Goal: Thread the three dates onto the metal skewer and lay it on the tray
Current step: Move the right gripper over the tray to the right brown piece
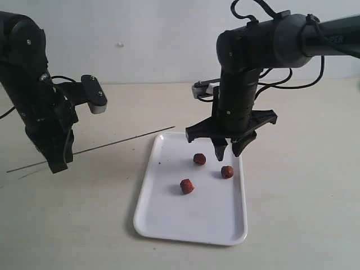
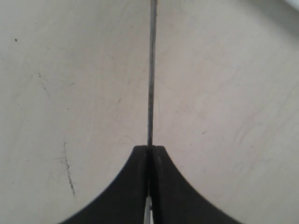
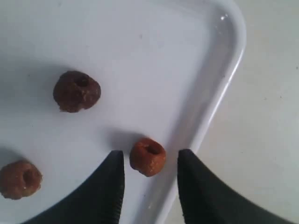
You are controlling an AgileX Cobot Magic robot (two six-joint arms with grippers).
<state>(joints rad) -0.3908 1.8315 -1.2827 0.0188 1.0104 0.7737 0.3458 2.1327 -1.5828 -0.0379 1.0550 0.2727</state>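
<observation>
The thin metal skewer [image 1: 124,139] is held nearly level above the table by my left gripper [image 1: 58,164], which is shut on it near its left end. In the left wrist view the skewer [image 2: 151,70] runs straight out from the closed gripper [image 2: 149,147]. Three reddish-brown dates [image 1: 199,159] [image 1: 226,171] [image 1: 187,186] lie loose on the white tray [image 1: 191,225]. My right gripper [image 1: 229,152] hangs open just above the tray's right side. In the right wrist view the gripper [image 3: 152,152] frames one date [image 3: 147,156] near the tray [image 3: 140,42] rim, without touching it. The other two dates [image 3: 76,91] [image 3: 19,179] lie farther in.
The beige tabletop [image 1: 298,197] surrounds the tray. A small grey and white part [image 1: 202,88] is mounted on the right arm. A white wall stands at the back.
</observation>
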